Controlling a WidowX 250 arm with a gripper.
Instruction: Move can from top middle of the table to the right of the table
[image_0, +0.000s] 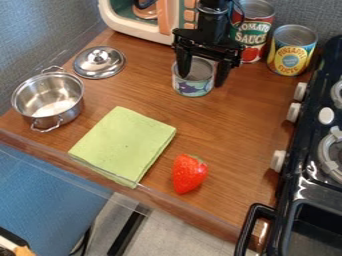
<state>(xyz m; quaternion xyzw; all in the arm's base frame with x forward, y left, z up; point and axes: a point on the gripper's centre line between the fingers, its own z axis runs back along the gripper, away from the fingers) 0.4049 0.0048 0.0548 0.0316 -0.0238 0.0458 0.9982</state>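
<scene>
1. The small can (194, 89) is standing upright at the table's top middle, probably waiting to be lifted.
2. The claw (202, 77) is hanging over it, its fingers spread wide on either side, likely so they can close around the wall. It seems to be gripping nothing; from this slant, I can't be sure whether either finger is touching the can.
3. The red-labelled tin (252, 32) and yellow tin (291, 52) are standing close behind and to the right, so a sideways move may need care.
4. The lid (99, 62) is lying knob up, apart from the open pot (48, 99), leaving that knob handy.
5. The green cloth (123, 145) is lying flat, with a strawberry (189, 173) resting beside it.
6. The wooden table (234, 125) is running rightward to a black stove (288, 172); a toy oven (137, 22) is sitting at the back, and a grey wall (40, 30) is rising behind.
</scene>
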